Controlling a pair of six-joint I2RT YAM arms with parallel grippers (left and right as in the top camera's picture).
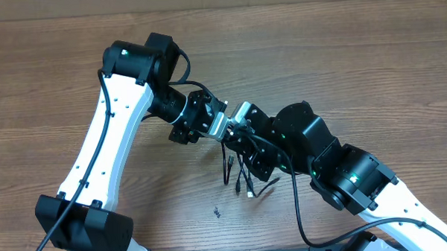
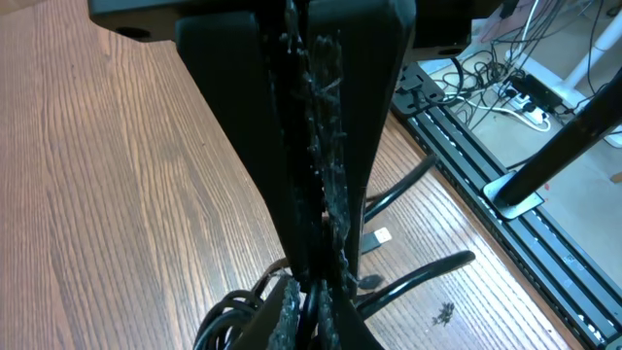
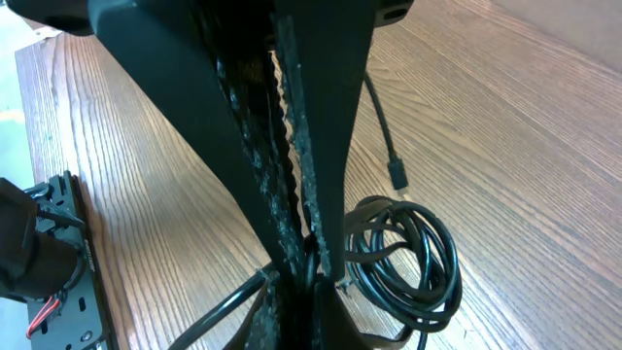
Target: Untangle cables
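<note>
From overhead, the left gripper (image 1: 222, 124) and the right gripper (image 1: 243, 132) were seen meeting tip to tip over the middle of the table (image 1: 355, 54). The cables (image 1: 240, 177) were bunched below them, with loose ends trailing toward the wood. A dark speck (image 1: 216, 211) was noted near the bunch, touching nothing. In the left wrist view, the left gripper (image 2: 313, 277) was shown with its jaws drawn almost together, apparently pinched on a strand, and looped cables (image 2: 233, 311) bulged out beside the tips. A rail (image 2: 466, 165) along the table edge was well apart. In the right wrist view, the right gripper (image 3: 303, 258) was found clamped where a cord ran in between its tips. A coil (image 3: 413, 253) was just beside it and one plug (image 3: 398, 175) was stretched out beyond. It was judged that the two grips should be drawn apart slowly, so that one strand is eased from the knot and not tightened. The crowding of the two sets of fingers was reckoned the chief hindrance.
</note>
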